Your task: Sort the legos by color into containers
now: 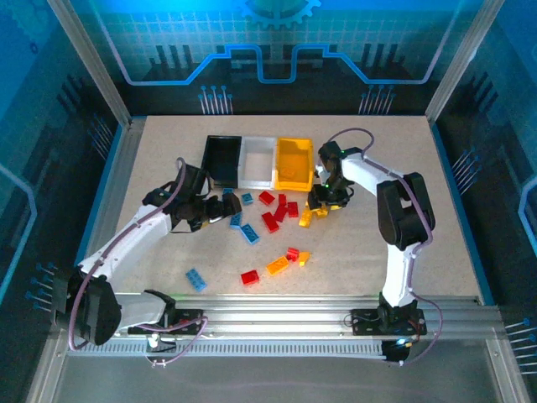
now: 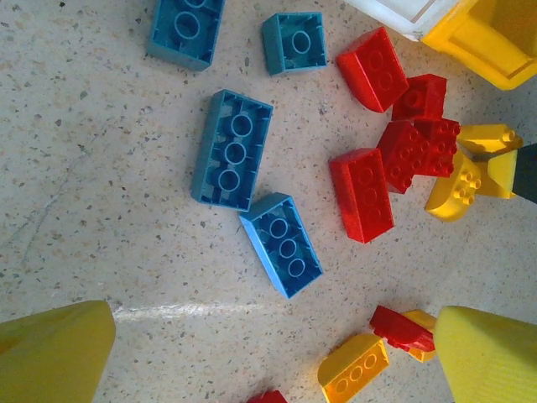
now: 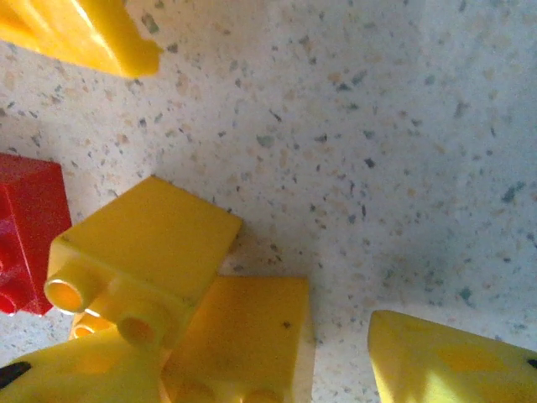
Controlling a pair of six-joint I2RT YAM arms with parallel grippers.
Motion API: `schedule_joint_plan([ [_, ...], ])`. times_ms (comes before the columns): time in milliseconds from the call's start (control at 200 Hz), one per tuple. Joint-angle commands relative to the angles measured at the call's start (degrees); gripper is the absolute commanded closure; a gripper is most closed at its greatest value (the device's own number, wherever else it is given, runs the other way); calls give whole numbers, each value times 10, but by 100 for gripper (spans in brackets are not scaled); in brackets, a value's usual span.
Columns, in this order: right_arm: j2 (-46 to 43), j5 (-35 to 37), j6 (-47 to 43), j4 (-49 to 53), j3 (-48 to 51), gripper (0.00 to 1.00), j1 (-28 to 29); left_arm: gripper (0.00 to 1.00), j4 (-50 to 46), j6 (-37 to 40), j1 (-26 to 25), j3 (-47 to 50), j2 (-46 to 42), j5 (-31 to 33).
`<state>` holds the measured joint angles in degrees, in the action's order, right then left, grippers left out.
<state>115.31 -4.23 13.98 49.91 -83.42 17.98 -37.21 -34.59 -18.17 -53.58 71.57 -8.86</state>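
Note:
The containers stand in a row at the back: black (image 1: 222, 159), white (image 1: 258, 159), yellow (image 1: 294, 162). Loose legos lie in front of them. My left gripper (image 1: 225, 206) (image 2: 273, 369) hovers open over the table, with blue bricks (image 2: 232, 149) (image 2: 281, 243) and red bricks (image 2: 361, 195) ahead of its fingertips and nothing between them. My right gripper (image 1: 318, 205) (image 3: 268, 365) is low over the table by the yellow bin. It stands open around a yellow brick (image 3: 243, 336), which lies by the left finger with a gap to the right finger (image 3: 453, 361). A second yellow brick (image 3: 143, 243) leans against it.
More legos are scattered toward the front: a blue one (image 1: 195, 279), a red one (image 1: 249, 277), an orange one (image 1: 277, 266) and a red and yellow pair (image 1: 296, 255). A red brick (image 3: 29, 227) sits left of the right gripper. Frame posts and rails edge the table.

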Motion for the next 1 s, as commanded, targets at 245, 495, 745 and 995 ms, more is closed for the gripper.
schedule_joint_plan([
  [245, -9, 24, 14, 11, 3, 56, 4, 1, -11, 10, -5, -25, 6, -5],
  [495, -50, 24, 32, 8, 43, 46, 4, 1, 13, 1, -5, -18, 22, -21],
  [745, -64, 29, 48, -12, 79, 51, 3, 1, 19, 4, -5, -16, 27, -30],
  [995, -92, 41, 56, 3, 77, 65, 3, 1, 39, -2, -5, -2, 33, -39],
])
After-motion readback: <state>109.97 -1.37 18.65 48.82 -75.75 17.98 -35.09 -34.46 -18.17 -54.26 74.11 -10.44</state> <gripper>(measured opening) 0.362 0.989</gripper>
